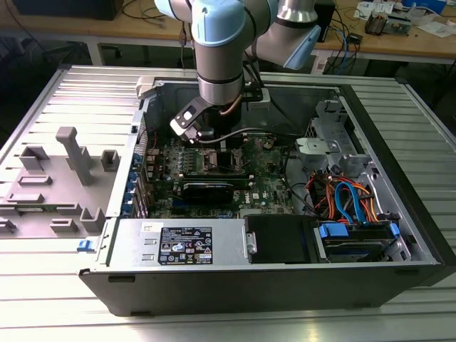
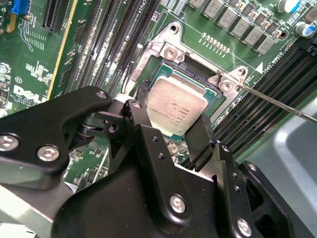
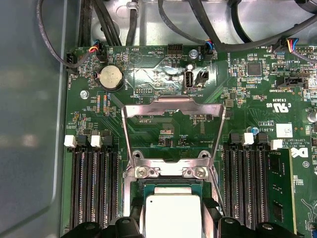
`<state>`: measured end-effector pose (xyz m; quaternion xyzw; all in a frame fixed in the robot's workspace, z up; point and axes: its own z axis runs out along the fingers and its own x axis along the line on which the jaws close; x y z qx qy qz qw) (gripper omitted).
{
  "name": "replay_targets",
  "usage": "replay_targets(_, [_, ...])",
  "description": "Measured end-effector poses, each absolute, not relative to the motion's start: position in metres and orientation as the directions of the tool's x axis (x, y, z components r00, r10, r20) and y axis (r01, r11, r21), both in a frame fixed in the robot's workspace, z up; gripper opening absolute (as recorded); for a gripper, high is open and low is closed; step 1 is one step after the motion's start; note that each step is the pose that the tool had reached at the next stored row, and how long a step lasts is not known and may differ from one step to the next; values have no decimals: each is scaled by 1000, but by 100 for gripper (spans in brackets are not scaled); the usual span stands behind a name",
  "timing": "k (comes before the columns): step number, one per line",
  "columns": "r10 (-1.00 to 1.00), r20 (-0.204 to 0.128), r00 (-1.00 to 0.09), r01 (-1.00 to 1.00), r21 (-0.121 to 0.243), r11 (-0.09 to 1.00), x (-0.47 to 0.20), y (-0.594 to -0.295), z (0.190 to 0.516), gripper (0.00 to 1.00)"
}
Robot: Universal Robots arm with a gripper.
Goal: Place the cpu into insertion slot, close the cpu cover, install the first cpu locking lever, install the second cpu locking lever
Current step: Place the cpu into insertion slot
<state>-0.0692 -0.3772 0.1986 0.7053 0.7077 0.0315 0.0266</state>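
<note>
Exterior view: ribbed table (image 1: 78, 89), wooden desks (image 1: 64, 30)

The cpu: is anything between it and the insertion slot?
Nothing visible. The square silver-grey metal chip lies at the dark square socket recess, and the thin silvery frame cover stands swung open, clear of it.

Grey cpu (image 2: 177, 106), silvery cover (image 3: 173, 105), green mobo (image 3: 148, 74).
</note>
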Motion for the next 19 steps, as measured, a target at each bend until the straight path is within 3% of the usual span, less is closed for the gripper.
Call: replay_targets(19, [1000,15,15,997,82,-16,-69,-378,198,54])
